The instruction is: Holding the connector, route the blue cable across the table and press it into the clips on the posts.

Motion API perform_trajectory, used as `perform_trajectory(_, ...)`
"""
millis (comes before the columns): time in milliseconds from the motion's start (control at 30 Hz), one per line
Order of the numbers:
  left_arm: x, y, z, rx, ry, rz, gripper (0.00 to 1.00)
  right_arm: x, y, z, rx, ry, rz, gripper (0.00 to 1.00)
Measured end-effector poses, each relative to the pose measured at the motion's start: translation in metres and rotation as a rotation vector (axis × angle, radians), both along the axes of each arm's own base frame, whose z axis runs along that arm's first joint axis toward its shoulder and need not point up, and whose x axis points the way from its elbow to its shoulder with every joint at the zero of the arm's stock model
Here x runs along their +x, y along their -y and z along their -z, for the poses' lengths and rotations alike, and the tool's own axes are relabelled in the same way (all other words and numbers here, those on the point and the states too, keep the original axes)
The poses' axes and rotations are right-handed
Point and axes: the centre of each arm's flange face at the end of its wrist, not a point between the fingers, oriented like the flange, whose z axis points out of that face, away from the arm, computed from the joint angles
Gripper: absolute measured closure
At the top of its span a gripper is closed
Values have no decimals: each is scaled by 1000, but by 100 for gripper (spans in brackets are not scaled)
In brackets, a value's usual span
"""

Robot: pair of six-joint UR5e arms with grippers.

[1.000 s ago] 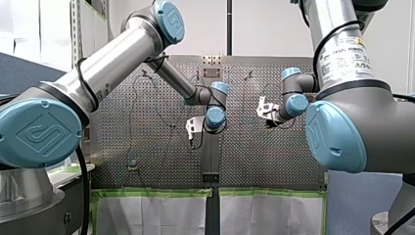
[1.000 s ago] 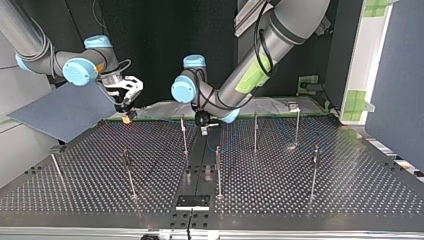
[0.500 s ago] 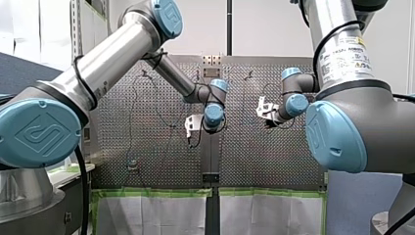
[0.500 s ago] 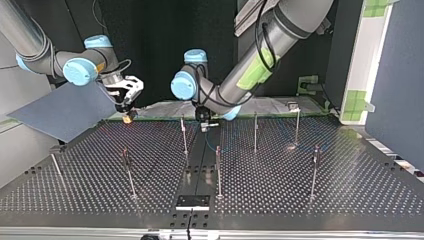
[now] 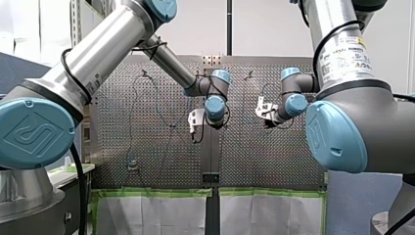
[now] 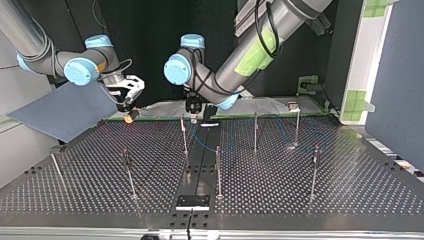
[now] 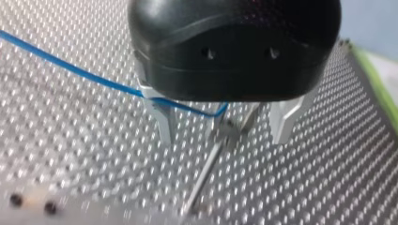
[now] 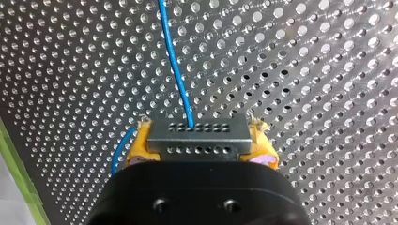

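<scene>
Top view gives us the broad perforated metal table [image 6: 310,200], with slim steel posts [image 6: 218,170] standing upright across it. My left gripper [image 7: 223,125], a glossy black shell with bare metal fingers [image 7: 162,119], hangs near the table's arm-side edge with its fingers spread wide and pinching nothing; a post shows between them. My right gripper [image 8: 200,143] has its yellow pads clamped on the boxy metal connector [image 8: 198,133], dotted with pin holes, over that same edge. The thin blue cable [image 8: 173,61] runs out from the connector and passes one left finger.
</scene>
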Motion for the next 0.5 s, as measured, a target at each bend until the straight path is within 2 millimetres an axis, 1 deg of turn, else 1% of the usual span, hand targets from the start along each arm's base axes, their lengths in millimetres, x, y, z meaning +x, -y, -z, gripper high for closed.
perform_trajectory(300, -27, 19, -15, 7, -18, 71, 0, -2, 1, 0, 4, 6, -2, 100)
perform_trajectory(500, -36, 27, -14, 14, -16, 64, 0, -4, 2, 0, 6, 8, 0, 100)
